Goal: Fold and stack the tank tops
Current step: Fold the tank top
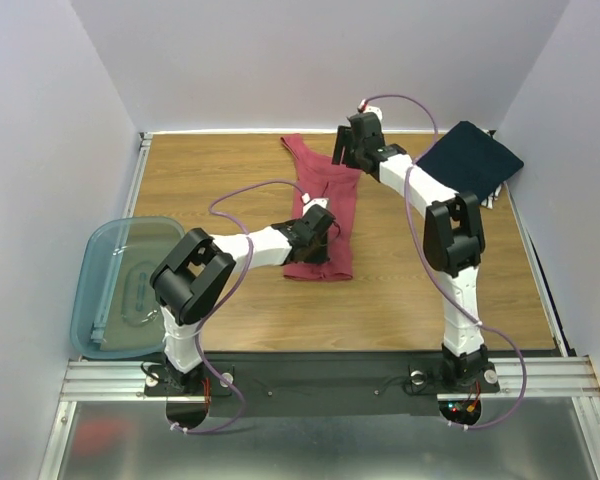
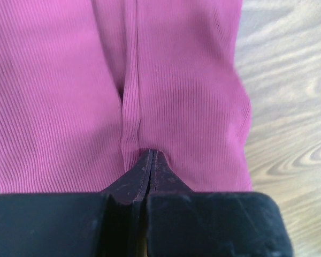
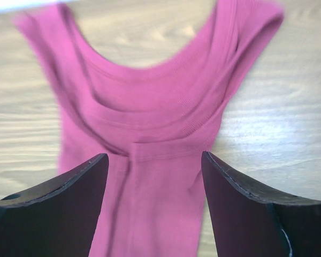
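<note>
Limp, soft red top (image 1: pixel 338 200) on counter (image 1: pixel 230 165); left pincer (image 2: pixel 150 156) pinches a ridge of ribbed cloth; right pincer (image 3: pixel 154 158) gapes wide over neckline; shoulders look easiest to grab.

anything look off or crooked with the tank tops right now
The maroon tank top isn't lying flat. A raised ridge of cloth runs up its middle from where the left gripper pinches it, and its neckline layers, below the open right gripper, sit uneven. The folded navy tank top lies angled at the far right corner.
</note>
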Tool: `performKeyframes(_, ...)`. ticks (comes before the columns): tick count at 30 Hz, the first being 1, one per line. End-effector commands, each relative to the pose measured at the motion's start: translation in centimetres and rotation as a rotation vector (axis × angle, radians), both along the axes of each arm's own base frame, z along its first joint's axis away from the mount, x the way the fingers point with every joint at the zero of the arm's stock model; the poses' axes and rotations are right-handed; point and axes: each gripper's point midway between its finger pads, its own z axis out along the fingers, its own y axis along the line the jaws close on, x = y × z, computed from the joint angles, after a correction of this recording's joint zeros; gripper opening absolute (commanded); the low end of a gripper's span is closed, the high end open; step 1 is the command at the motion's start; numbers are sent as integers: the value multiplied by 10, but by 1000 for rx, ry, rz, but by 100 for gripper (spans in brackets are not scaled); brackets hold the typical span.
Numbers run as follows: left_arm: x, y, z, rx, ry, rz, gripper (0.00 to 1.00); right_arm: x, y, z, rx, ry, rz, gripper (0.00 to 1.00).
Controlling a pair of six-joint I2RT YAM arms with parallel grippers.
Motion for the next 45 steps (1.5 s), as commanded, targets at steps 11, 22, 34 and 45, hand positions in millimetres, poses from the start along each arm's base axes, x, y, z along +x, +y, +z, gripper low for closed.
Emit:
performKeyframes(11, -53, 9, -22, -21, 78, -8, 0, -69, -16, 83, 97, -67, 15, 77)
performKeyframes(22, -86, -12, -1, -126, 45, -10, 0, -178, -43, 54, 170, 47, 17, 77)
performKeyframes(34, -99, 52, 49, -211, -27, 238, 33, -303, -59, -29, 292, 218, 26, 74)
performKeyframes(45, -122, 82, 28, -331, -25, 280, 63, -354, -34, -65, 407, 308, 70, 74)
